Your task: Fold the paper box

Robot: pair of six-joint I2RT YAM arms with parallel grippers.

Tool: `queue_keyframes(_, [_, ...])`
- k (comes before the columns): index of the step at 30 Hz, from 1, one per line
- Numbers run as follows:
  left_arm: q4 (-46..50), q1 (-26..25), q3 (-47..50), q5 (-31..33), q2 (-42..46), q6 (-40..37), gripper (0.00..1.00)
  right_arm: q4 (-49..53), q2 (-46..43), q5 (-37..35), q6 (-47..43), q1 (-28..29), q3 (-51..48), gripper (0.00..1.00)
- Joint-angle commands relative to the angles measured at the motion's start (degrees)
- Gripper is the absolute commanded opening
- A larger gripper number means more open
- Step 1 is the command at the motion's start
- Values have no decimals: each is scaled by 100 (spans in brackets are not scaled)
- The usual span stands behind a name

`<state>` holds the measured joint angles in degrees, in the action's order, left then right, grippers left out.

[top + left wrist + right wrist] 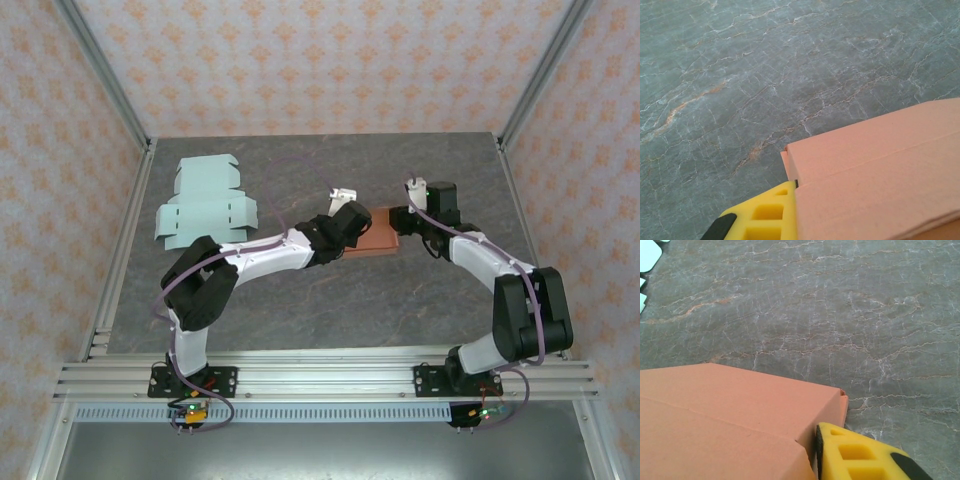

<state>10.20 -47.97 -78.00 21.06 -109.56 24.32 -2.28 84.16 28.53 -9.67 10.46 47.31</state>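
One salmon paper box (380, 240) is up above mid-desk (330, 310), partly formed, between both arms, likely to steady its ends for folding. At left end, left jaws shut, yellow finger (765, 217) flush on thin card: a pinch, by look. At right end, right jaws' yellow finger (850, 455) beside side wall; gap hidden, cannot tell. Mint flat blank (205, 205) lies far left, probably spare. No readable print or labels.

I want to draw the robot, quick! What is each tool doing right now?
Left tool: shut on the orange box.
Right tool: at the box, grip cannot be told.
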Motion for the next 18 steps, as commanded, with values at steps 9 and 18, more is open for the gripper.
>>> queue_keyframes(9, [375, 53, -138, -210, -302, 443, 0, 192, -192, -213, 519, 303, -135, 19])
queue_keyframes(18, [311, 63, -160, -447, -372, 956, 0, 790, -109, -289, 1146, 385, 180, 21])
